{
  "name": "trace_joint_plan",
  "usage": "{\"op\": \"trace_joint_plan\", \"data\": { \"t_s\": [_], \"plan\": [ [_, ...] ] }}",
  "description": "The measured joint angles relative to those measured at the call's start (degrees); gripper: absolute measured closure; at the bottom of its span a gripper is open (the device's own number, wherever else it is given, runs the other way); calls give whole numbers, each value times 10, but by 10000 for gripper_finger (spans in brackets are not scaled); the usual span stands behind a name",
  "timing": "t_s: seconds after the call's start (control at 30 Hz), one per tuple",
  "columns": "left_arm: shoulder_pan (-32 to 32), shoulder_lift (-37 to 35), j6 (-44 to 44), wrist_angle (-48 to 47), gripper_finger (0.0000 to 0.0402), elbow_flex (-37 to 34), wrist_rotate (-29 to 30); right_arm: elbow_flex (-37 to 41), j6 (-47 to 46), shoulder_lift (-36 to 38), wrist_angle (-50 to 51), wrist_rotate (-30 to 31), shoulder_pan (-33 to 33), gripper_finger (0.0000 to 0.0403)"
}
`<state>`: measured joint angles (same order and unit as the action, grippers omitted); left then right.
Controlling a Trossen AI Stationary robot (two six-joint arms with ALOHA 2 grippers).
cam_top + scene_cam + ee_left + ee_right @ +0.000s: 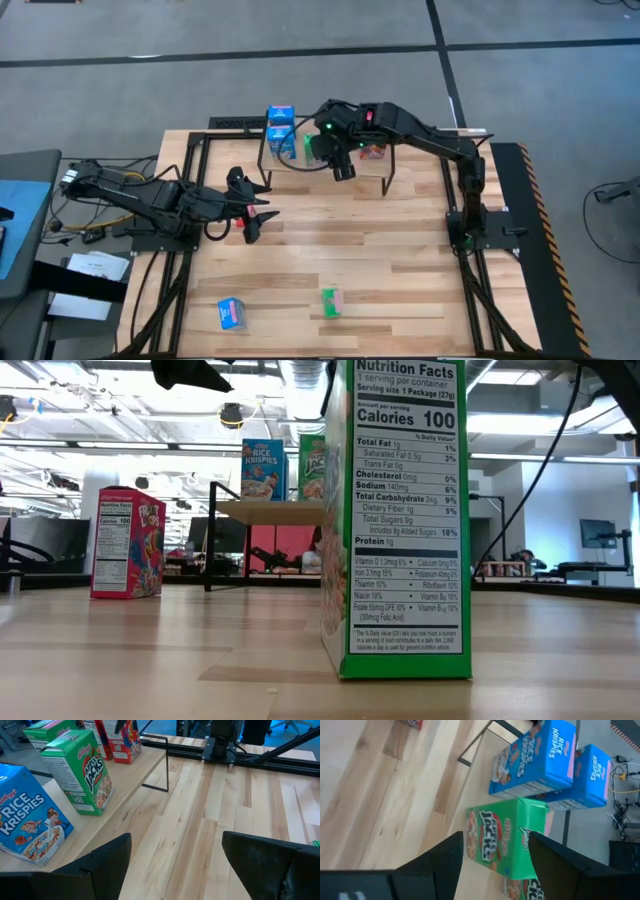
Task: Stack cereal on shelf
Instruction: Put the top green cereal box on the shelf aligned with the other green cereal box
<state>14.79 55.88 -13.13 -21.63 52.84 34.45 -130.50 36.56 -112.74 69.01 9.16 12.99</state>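
Hovering over the plank shelf [330, 165], right gripper [343, 170] parted, clutching nothing.
Left gripper [255, 212] released; glossy green cardboard box [507, 840] upright.

Two dark, jointed arms; right arm [420, 135] bears green and red indicator lights; left arm [140, 195] trails black cables; broad matte-black fingers [260, 865]

A pale wooden plank tabletop [400, 270] sits on a grey floor [150, 90] crossed by dark tape lines [300, 53].
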Motion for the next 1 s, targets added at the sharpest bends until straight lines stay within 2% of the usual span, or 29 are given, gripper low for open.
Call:
{"op": "trace_joint_plan", "data": {
  "t_s": [0.23, 0.5, 0.67, 1.0],
  "plan": [
    [0, 0, 0, 0, 99, 0, 0, 0, -21, 0, -36, 3, -16, 154],
    [0, 0, 0, 0, 99, 0, 0, 27, -29, 0, -142, 1, -34, 154],
    [0, 0, 0, 0, 99, 0, 0, 52, -82, -1, -194, 0, -40, 154],
    [0, 0, -12, 0, 99, 0, -12, 100, -228, -1, -186, 2, -41, 154]
  ]
}}
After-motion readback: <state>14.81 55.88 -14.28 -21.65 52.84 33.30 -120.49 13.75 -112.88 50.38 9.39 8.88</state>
